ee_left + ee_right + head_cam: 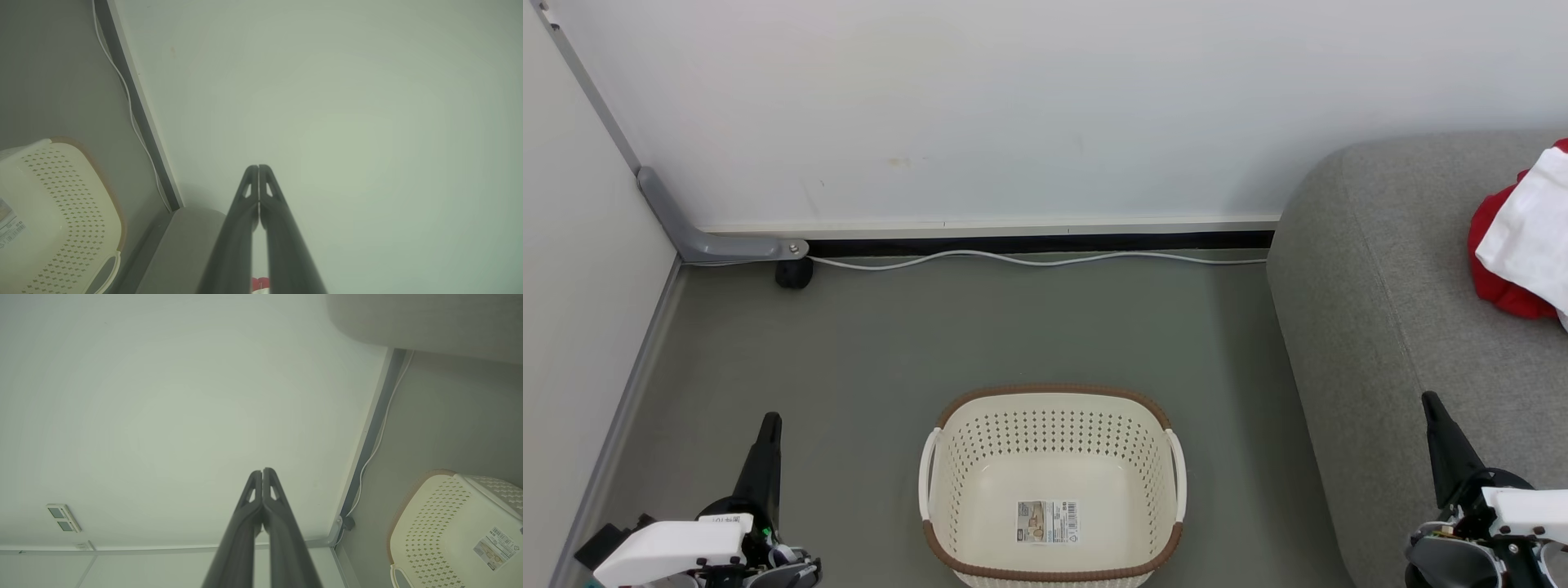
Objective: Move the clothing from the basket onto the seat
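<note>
Wall (1013, 106) before left pincer (770, 420), right pincer (1428, 400)

No wording can be read anywhere. A rectangular label sticker (1047, 522) is seen on the inside floor of the basket (1054, 393); a barcode and a small picture are made out on it, but its print is too small to be read. Two small display windows on a wall unit (63, 518) are too blurred for any figures to be told.
</note>
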`<state>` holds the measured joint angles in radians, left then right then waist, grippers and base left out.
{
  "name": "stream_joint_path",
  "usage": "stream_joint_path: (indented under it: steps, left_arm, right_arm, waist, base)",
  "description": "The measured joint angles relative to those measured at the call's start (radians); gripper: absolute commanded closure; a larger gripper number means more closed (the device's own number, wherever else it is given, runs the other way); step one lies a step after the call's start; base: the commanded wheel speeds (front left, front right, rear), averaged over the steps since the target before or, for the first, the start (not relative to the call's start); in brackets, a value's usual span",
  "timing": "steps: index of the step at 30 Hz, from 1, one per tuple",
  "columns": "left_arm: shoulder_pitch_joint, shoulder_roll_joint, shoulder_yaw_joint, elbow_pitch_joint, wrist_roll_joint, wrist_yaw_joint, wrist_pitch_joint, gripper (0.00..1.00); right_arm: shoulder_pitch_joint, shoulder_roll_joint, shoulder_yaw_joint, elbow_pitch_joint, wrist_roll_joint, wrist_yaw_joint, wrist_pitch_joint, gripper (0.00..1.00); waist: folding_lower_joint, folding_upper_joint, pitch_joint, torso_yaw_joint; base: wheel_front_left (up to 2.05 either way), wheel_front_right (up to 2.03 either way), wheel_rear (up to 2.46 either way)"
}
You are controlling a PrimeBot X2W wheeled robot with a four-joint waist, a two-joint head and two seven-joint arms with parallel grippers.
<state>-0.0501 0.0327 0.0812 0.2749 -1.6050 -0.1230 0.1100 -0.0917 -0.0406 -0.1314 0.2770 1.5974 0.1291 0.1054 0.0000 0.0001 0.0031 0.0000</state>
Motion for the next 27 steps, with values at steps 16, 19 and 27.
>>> stream_joint_path:
  steps: [16,19,27]
  left_arm:
    - [0.0,0.0,0.0,0.0,0.0,0.0,0.0,1.0]
    - [0.0,0.0,0.0,0.0,0.0,0.0,0.0,1.0]
    - [0.0,0.0,0.0,0.0,0.0,0.0,0.0,1.0]
  right_arm:
    - [0.0,0.0,0.0,0.0,0.0,0.0,0.0,1.0]
    - [0.0,0.0,0.0,0.0,0.0,0.0,0.0,1.0]
    - [0.0,0.0,0.0,0.0,0.0,0.0,0.0,1.0]
  waist:
    - [0.0,0.0,0.0,0.0]
    - [0.0,0.0,0.0,0.0]
    - [0.0,0.0,0.0,0.0]
  base:
    - [0.0,0.0,0.0]
    - [0.0,0.0,0.0]
    - [0.0,0.0,0.0]
